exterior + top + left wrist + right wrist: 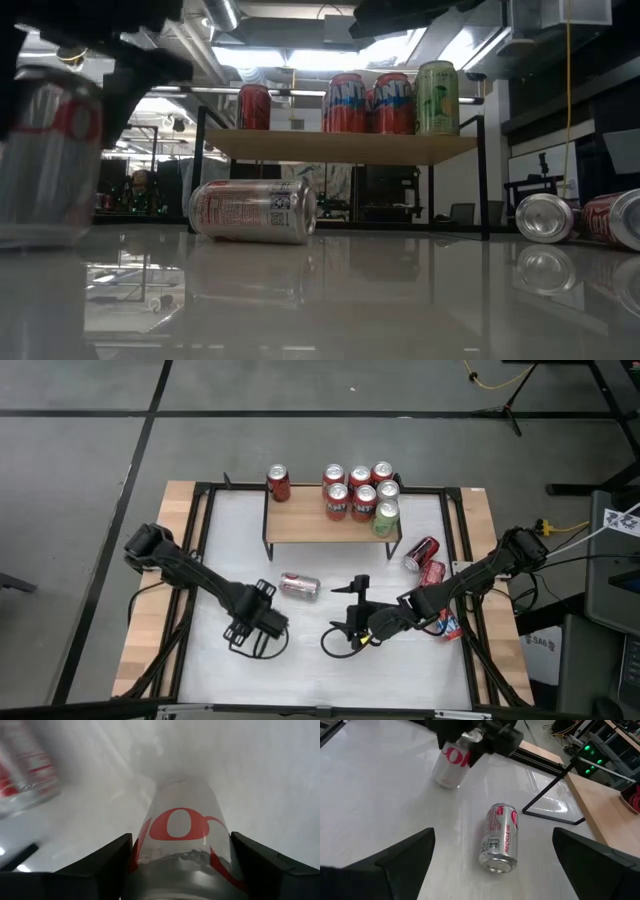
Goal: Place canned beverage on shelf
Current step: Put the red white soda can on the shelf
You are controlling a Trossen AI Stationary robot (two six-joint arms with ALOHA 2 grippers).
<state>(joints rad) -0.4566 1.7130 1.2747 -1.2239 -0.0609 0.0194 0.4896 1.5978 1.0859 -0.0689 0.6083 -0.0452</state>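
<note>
Looking from above in the high view, the left gripper (252, 628) was seen low over the white table (310, 680), in front of the shelf (320, 525), with its can hidden under it. A second silver can (299, 586) lay on its side between that gripper and the shelf. The right gripper (352, 630) waited near the middle of the table, its fingers spread and empty.

In the low view, the held can (45, 160) was seen upright, its base on or just over the table; which one could not be told. The shelf top (340, 146) already carried several upright cans.

In the left wrist view, the held can was seen between both fingers (105, 862), which pinched its side wall near the upper part.

In the right wrist view, the lying can was seen well apart from the held one.

The can was judged light, smooth and slippery, with a thin wall that dents easily; a moderate grip at mid-height was judged best.
</note>
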